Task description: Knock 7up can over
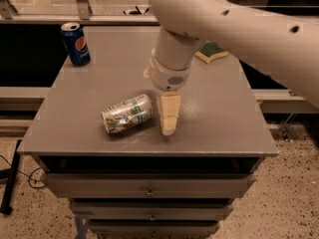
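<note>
Job looks done to me: the 7up can [127, 114] is lying flat on its side on the cabinet top [219, 118], just beside the gripper [168, 114] on the Pepsi can [76, 44] side. The gripper is in plain view, so I can tell it's open.

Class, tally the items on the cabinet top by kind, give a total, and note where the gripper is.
Soda cans: 2 (7up can lying down, Pepsi can upright)
Sponge: 1
Total: 3
Gripper: just beside the 7up can.
</note>
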Action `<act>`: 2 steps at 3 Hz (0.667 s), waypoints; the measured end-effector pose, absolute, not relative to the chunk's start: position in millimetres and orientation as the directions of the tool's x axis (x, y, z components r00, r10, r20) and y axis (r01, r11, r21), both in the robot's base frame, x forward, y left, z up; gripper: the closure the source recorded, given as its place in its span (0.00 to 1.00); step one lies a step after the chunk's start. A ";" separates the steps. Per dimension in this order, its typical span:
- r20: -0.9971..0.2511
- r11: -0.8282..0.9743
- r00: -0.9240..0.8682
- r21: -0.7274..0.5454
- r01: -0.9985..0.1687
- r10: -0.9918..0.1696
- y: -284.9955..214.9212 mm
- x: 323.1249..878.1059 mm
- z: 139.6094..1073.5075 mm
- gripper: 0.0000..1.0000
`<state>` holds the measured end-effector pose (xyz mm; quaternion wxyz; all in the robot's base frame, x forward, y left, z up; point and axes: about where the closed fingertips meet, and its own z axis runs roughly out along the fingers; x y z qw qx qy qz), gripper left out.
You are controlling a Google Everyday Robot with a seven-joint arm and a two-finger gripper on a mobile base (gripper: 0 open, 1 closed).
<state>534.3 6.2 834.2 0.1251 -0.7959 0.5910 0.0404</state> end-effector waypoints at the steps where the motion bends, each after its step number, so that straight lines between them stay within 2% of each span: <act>1: -0.368 -0.101 0.138 -0.118 -0.988 -0.920 -50.7 540.4 857.9 0.00; 2: -0.530 0.076 -0.006 -0.111 -0.991 -0.848 -104.7 524.9 891.7 0.00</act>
